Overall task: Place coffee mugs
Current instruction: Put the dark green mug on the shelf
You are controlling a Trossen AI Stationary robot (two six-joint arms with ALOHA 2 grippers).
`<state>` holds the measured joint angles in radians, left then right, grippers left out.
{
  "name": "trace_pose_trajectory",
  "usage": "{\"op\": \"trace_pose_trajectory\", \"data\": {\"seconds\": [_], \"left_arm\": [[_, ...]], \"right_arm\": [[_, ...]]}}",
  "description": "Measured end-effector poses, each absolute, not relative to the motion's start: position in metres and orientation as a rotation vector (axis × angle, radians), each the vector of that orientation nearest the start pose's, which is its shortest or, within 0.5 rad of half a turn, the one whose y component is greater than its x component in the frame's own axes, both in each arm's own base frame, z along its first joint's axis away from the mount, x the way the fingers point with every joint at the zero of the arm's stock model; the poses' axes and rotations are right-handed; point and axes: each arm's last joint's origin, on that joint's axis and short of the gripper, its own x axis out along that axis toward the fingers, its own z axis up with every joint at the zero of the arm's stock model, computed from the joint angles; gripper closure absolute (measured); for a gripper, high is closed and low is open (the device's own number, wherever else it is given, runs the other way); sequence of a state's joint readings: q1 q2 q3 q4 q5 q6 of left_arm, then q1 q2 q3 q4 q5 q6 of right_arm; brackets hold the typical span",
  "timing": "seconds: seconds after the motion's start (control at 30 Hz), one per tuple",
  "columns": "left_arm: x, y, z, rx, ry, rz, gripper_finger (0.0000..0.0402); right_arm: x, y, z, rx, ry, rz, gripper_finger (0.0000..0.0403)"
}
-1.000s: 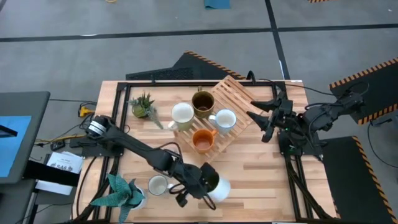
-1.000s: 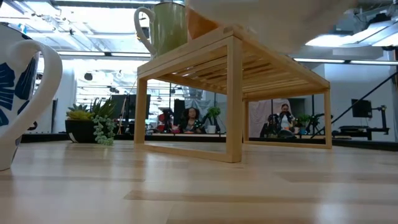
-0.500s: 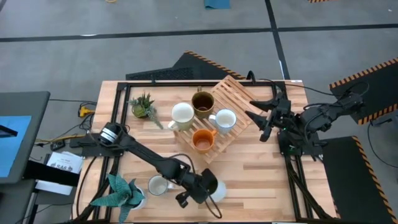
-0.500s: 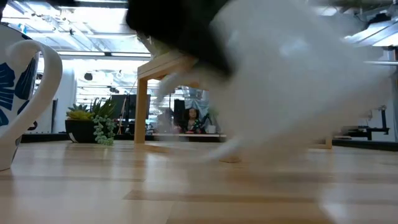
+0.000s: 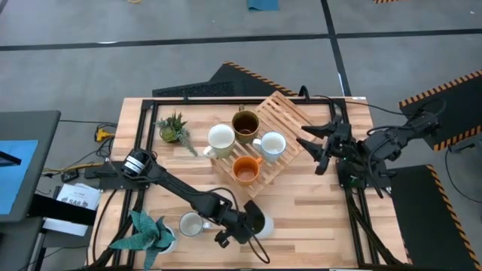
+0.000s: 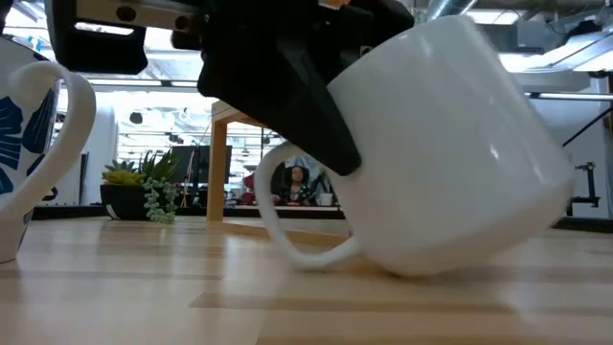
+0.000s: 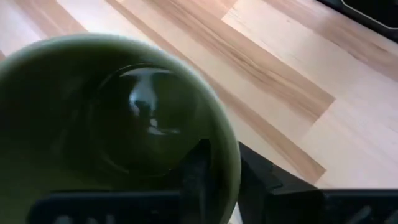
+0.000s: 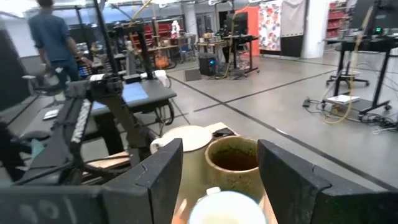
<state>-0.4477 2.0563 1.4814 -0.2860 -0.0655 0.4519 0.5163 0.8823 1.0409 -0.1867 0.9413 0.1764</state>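
High view: the left pincer (image 5: 238, 230) reaches to the near edge of the tabletop (image 5: 324, 214) and grasps the plain white mug (image 5: 258, 223), just beside the blue-patterned mug (image 5: 190, 224). The other mugs sit on or against the wooden rack (image 5: 288, 111). The right pincer (image 5: 311, 152) waits beside that rack.

Low view: the plain white mug is tilted, its lower edge touching the wood and its handle hanging near the surface. A dark finger (image 6: 316, 125) lies against its wall.

Left wrist view: one finger is inside the rim and one outside, so the hold is a pinch on the thin wall — a narrow contact on glazed ceramic.

Right wrist view: the right fingers stand spread wide and empty, facing a dark mug (image 8: 232, 160) on the rack.

In my judgement the mug is stiff, fairly heavy for such a pinch, slick and chip-prone. A rim grip near the handle suits it — provided it is levelled before letting go.
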Motion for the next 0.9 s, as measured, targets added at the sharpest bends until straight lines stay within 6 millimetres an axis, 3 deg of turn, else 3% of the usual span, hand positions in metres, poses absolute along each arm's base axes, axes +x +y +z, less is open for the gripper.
{"op": "trace_pose_trajectory", "data": {"seconds": [0.47,0.67,0.9], "left_arm": [[0.409,-0.193,0.214,0.699,0.774,-0.481,0.0226],[0.408,-0.19,0.237,0.651,0.872,-0.434,0.0213],[0.391,-0.184,0.233,0.491,1.03,-0.352,0.0212]], "right_arm": [[0.157,0.068,0.403,0.155,-0.013,-0.397,0.0173],[0.158,0.069,0.399,0.132,0.031,-0.331,0.0173],[0.165,0.08,0.376,0.191,0.23,-0.127,0.0173]]}}
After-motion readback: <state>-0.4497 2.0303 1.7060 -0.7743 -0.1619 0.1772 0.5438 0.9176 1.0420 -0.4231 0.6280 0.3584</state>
